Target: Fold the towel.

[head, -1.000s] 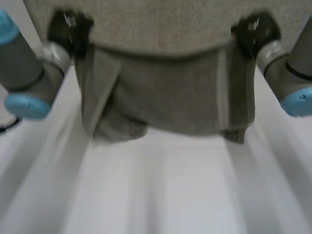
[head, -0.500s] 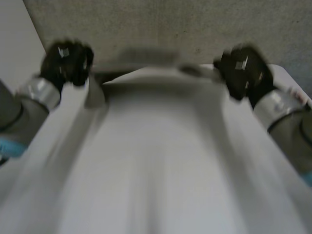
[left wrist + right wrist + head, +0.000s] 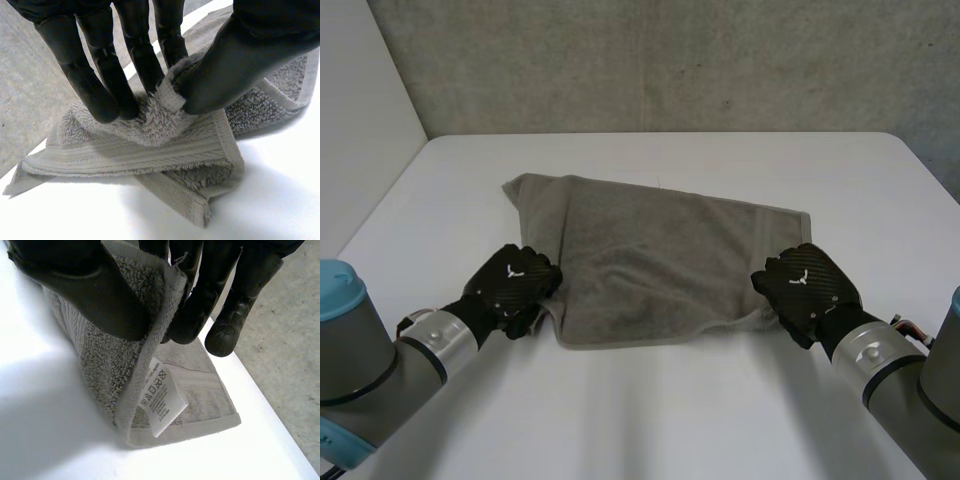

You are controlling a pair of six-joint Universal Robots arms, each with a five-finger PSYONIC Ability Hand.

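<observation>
Although both hands are clamped on it, the grey terry-cloth towel (image 3: 650, 260) lies flat on the white table (image 3: 650, 410), about mid-table, and it looks to you at least one fold along. Your robot's black left hand (image 3: 510, 288) is at the towel's near left corner, and the black right hand (image 3: 805, 285) is at its near right corner, both low against the tabletop.

In the left wrist view, the left hand (image 3: 235, 55) pinches a tuft of the corner between its thumb and fingers (image 3: 100, 85). Under that pinch the towel (image 3: 150, 145) shows stacked layers with a ribbed band running across them, which is why I judge it doubled rather than single.

In the right wrist view, the right hand (image 3: 90, 295) has its thumb pressed against the fingers with the cloth's hemmed edge (image 3: 100, 365) held upright between them. A small white care label (image 3: 162, 400) hangs from that lifted edge, and the layer beneath lies flat on the table.

What is left, as far as you can judge: neither hand has let go, so the corners are not yet laid down. The shape is also skewed, with the far left corner poking out and the far edge slanting, so it needs squaring up. Whether another fold is wanted is your call, but the towel is broad enough to take one.
</observation>
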